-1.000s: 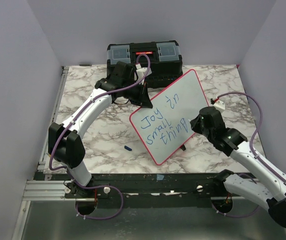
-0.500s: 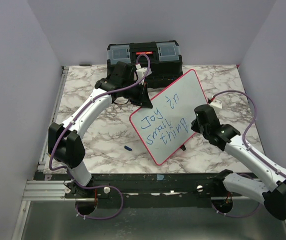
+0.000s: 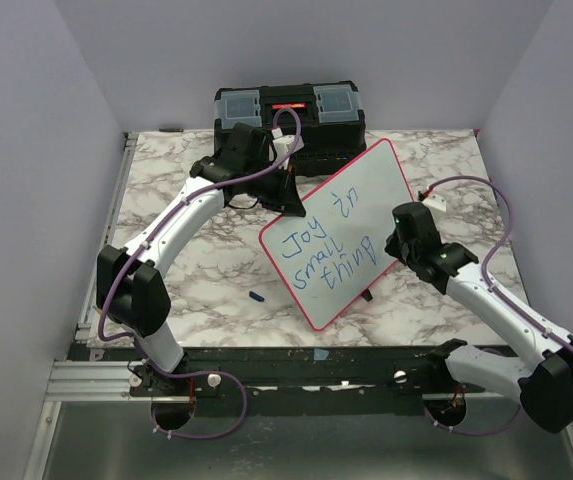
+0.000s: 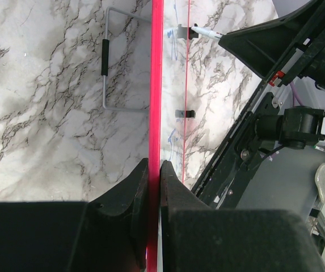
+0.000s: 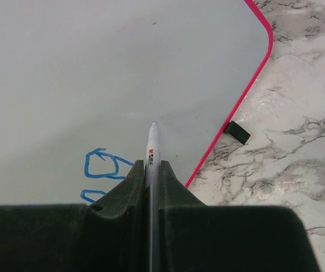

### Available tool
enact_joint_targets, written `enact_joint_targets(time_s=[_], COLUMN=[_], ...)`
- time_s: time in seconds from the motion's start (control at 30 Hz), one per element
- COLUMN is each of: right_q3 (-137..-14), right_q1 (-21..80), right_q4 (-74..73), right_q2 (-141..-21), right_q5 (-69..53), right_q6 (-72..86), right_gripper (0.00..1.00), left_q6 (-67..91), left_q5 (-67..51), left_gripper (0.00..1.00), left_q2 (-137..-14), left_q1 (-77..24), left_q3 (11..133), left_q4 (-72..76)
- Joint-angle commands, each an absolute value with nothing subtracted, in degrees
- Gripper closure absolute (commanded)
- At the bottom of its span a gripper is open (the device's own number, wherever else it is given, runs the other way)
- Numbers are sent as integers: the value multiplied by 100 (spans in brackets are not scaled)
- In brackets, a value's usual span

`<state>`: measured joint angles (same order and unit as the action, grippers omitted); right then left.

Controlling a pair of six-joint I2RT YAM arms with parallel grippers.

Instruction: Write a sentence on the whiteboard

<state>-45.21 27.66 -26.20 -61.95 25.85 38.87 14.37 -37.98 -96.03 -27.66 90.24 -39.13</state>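
The whiteboard (image 3: 341, 232), white with a red-pink rim, lies tilted on the marble table and reads "Joy in small thing" in blue. My left gripper (image 3: 291, 200) is shut on its upper left rim; in the left wrist view the jaws pinch the red rim (image 4: 153, 85). My right gripper (image 3: 391, 243) is shut on a white marker (image 5: 152, 148). The marker tip sits at the board (image 5: 122, 68) just right of the last blue letter (image 5: 102, 166), near the board's right rim. The marker tip also shows in the left wrist view (image 4: 207, 33).
A black toolbox (image 3: 289, 108) stands at the back behind the board. A small blue marker cap (image 3: 257, 296) lies on the table (image 3: 186, 270) left of the board's lower corner. A black foot (image 5: 237, 131) and a wire stand (image 4: 108, 68) belong to the board.
My right arm has shifted its wrist slightly down and to the side by the board's right edge, near the end of "thing". The left arm and board have not moved.
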Motion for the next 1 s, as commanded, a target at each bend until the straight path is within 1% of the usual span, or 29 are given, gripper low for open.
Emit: enact_joint_targets(time_s=[0.0, 0.57, 0.97], right_q3=[-4677, -4530, -4435], right_q1=[2725, 2708, 2716], right_q4=[-2342, -1995, -2003], right_q2=[-6308, -6468, -6333], right_q5=[2397, 1652, 1206], right_q6=[3736, 3557, 3539], right_gripper=[99, 99, 99], left_q6=[1090, 967, 984], left_q5=[-3508, -3517, -3533], left_gripper=[100, 100, 100], left_q2=[-9615, -9653, -9683], left_q1=[-2812, -2800, -2804], left_q3=[9071, 9030, 9043], left_q4=[-4080, -4078, -4033])
